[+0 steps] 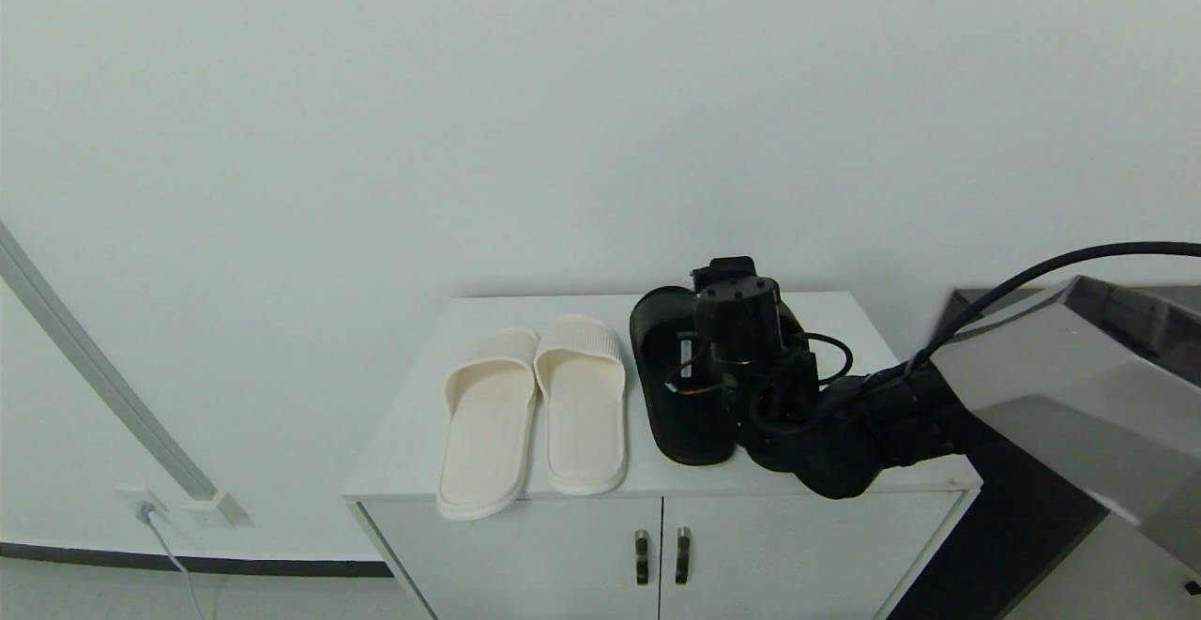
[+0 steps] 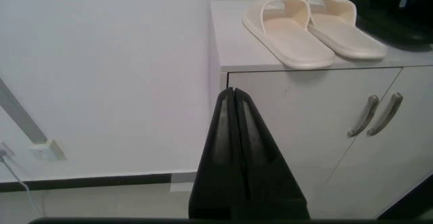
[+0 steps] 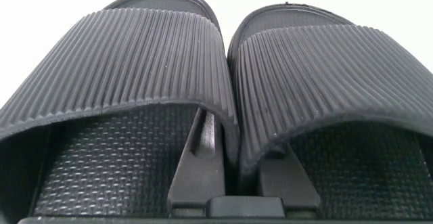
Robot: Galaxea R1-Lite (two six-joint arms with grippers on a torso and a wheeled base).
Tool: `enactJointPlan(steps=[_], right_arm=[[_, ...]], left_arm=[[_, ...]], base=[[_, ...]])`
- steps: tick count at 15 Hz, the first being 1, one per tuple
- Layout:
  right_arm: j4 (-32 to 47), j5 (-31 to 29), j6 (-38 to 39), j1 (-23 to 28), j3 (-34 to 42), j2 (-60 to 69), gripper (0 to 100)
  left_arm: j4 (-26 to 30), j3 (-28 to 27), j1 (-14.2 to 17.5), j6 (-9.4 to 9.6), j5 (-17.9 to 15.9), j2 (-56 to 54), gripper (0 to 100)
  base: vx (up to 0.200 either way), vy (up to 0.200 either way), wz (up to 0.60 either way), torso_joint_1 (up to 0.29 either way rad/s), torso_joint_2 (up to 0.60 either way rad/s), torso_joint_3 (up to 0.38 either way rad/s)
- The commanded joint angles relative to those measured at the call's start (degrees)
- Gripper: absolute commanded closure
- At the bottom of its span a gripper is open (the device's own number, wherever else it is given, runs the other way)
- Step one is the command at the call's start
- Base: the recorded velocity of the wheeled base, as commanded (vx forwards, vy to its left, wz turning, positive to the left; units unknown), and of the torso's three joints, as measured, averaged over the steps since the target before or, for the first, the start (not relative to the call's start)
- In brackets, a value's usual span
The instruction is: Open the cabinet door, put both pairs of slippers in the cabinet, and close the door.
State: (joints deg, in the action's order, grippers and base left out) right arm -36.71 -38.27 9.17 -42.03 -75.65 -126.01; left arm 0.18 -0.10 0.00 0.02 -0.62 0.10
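The right pincer [image 3: 240, 143] is seen low over the black slippers [image 1: 680, 414], right of centre in the head view. In the right wrist view its two fingers [image 3: 199, 160] are held narrowly apart, one slid under the ribbed strap of each slipper. The two adjoining inner side walls are caught between them, so the pair is gripped at that seam. The soles of the black slippers are seen resting on the white worktop [image 1: 413, 414] of the cabinet [image 1: 807, 554], and the pair has not been lifted.

The cream slippers [image 1: 535, 404] are laid side by side at the middle of the head view, just left of the black pair and not touched by either pincer. Their heels are set at the front edge of the worktop, and the heel of the one further left hangs slightly past it.

The left pincer [image 2: 233, 92] is found at the lower middle of the left wrist view. Its fingers [image 2: 247, 136] are pressed flat together with nothing between them. It is held in the air in front of the cabinet's corner, well apart from the slippers.

Both cabinet doors [image 1: 525, 564] are closed. Their two metal handles [image 1: 641, 554] are set upright, close together at the bottom centre of the head view, either side of the seam.
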Motion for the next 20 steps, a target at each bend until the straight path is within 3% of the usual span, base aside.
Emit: enactJointPlan(steps=[1, 4, 6, 9, 15, 20], right_arm=[[-0.12, 1.97, -1.78, -1.56, 7.80, 10.09, 100], [-1.09, 12.78, -4.60, -4.55, 21.34, 22.30, 100], [-1.26, 23.76, -5.12, -6.75, 31.71, 32.94, 100], [-1.09, 34.14, -5.83, -7.54, 41.73, 40.41, 100], [-1.61, 39.06, -5.65, -8.15, 46.83, 41.11, 100], [-1.61, 39.50, -5.74, -8.15, 47.62, 41.55, 100]], left_arm=[[-0.01, 0.01, 0.00, -0.02, 0.01, -0.01, 100], [-0.01, 0.01, 0.00, 0.06, 0.01, -0.01, 100], [-0.01, 0.01, 0.09, 0.06, 0.01, -0.01, 100], [-0.01, 0.01, 0.00, 0.06, 0.01, -0.01, 100], [-0.01, 0.01, 0.00, 0.06, 0.01, -0.01, 100], [-0.01, 0.01, 0.00, 0.06, 0.01, -0.01, 100]], base=[[0.000, 0.000, 0.00, 0.000, 0.00, 0.000], [0.000, 0.000, 0.00, 0.000, 0.00, 0.000], [0.000, 0.000, 0.00, 0.000, 0.00, 0.000], [0.000, 0.000, 0.00, 0.000, 0.00, 0.000], [0.000, 0.000, 0.00, 0.000, 0.00, 0.000], [-0.200, 0.000, 0.00, 0.003, 0.00, 0.004]])
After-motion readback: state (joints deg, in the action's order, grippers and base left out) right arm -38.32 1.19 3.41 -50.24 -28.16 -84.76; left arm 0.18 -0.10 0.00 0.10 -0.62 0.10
